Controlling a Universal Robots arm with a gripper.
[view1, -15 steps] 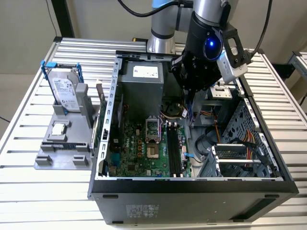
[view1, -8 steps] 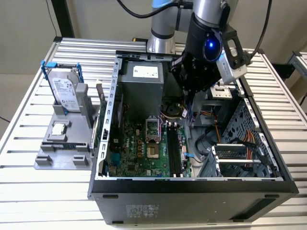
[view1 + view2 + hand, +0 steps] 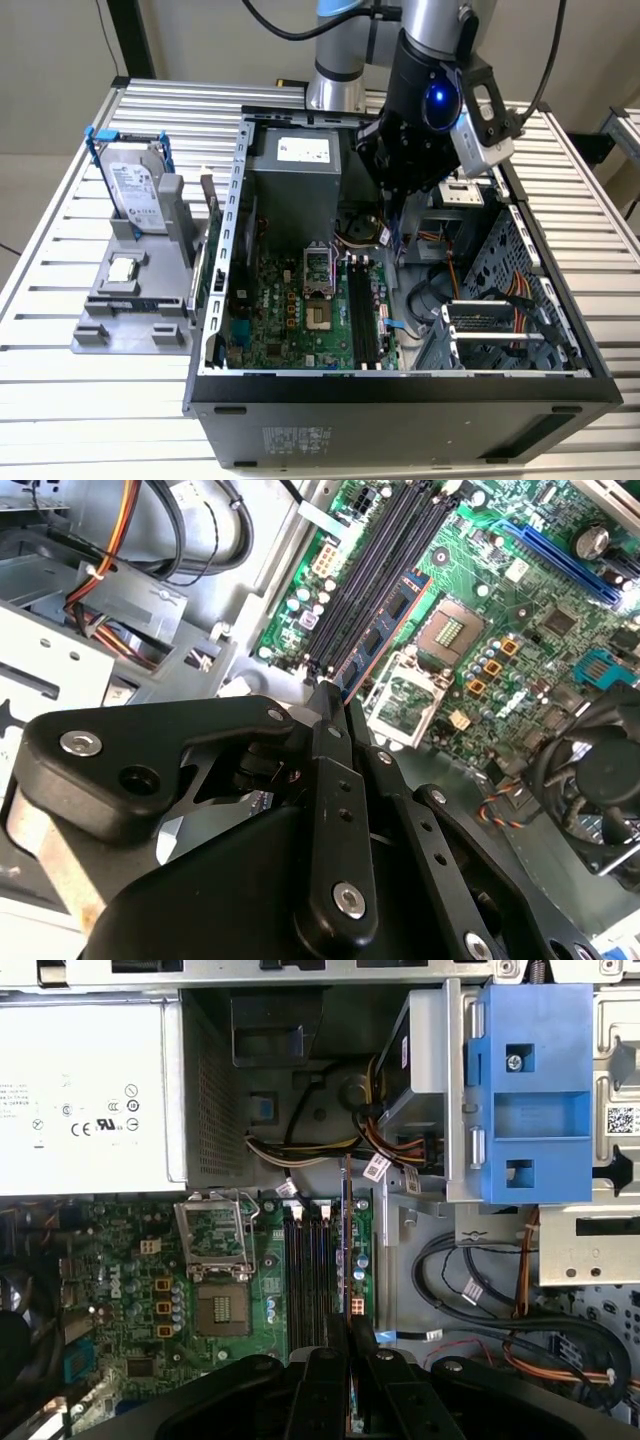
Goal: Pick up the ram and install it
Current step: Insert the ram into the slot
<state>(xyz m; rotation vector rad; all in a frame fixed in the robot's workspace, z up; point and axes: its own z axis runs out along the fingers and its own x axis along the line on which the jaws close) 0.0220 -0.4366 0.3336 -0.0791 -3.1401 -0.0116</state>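
My gripper [image 3: 396, 212] hangs inside the open computer case [image 3: 400, 385], above the motherboard [image 3: 290, 310]. It is shut on the ram [image 3: 385, 620], a thin blue-green stick with black chips that points down from between the fingertips [image 3: 330, 705]. In the first wrist view the ram [image 3: 347, 1250] shows edge-on, just beside the black memory slots [image 3: 305, 1270]. The second wrist view puts its lower edge close over the slots [image 3: 365, 565]; whether they touch is unclear. In the exterior view the slots [image 3: 365, 315] lie below and in front of the gripper.
A grey holder [image 3: 125, 320] at the exterior view's left carries a silver hard drive [image 3: 135, 190] in a blue bracket and a square processor chip [image 3: 122, 268]. Inside the case are the power supply [image 3: 295, 165], an open processor socket [image 3: 215, 1260], cable bundles [image 3: 490, 1290] and a blue drive bracket [image 3: 530, 1090].
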